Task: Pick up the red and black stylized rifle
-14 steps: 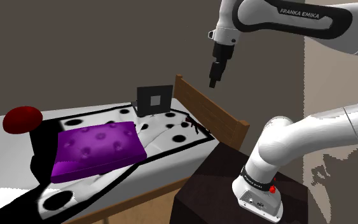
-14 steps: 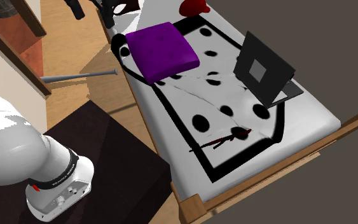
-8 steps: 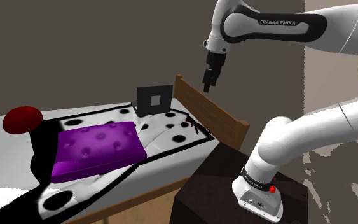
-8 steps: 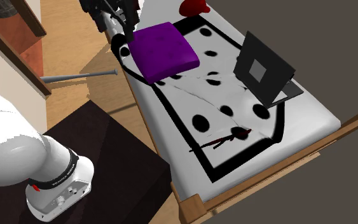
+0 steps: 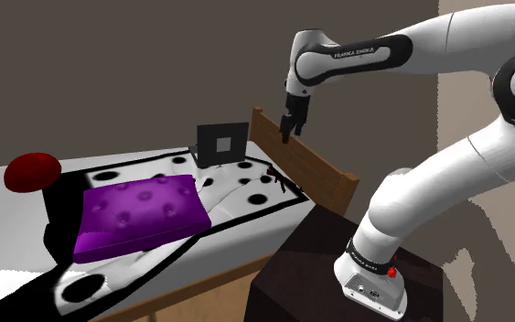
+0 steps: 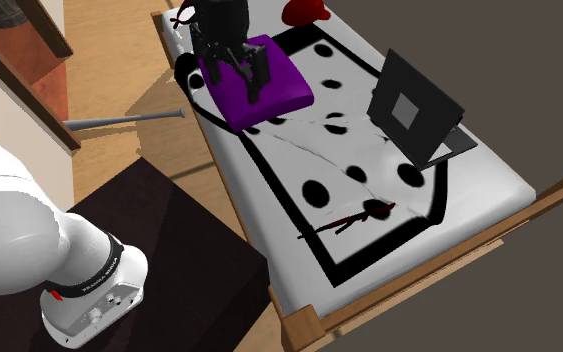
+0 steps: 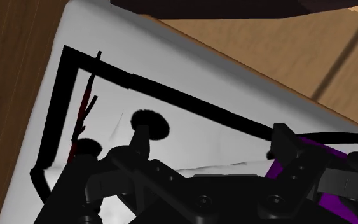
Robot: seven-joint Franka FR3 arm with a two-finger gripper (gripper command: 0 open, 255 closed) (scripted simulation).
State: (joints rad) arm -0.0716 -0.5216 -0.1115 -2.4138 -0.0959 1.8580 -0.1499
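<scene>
The rifle [image 5: 281,180] is a thin red and black thing lying flat on the white, black-spotted bedcover [image 5: 237,197], close to the wooden end board. It lies near the cover's black border [image 6: 354,220]. From the hand, the rifle [image 7: 84,105] is well off to one side of the fingers, by the cover's corner. My black gripper [image 5: 285,137] hangs in the air above the bed, higher than the rifle and apart from it. Its fingers [image 7: 142,133] stand apart with nothing between them, so the gripper [image 7: 212,143] is open. The gripper [image 6: 239,80] appears in front of the purple cushion.
A purple cushion [image 5: 141,212] lies mid-bed. A black upright panel with a grey square [image 5: 221,142] stands behind the rifle. A red rounded object [image 5: 32,171] sits at the far end. The wooden end board [image 5: 310,169] borders the bed. A grey rod [image 6: 124,120] lies on the floor.
The arm has swung down and toward the shoulder view's left, bringing the gripper lower over the bed, still well above it. The rifle has not moved.
</scene>
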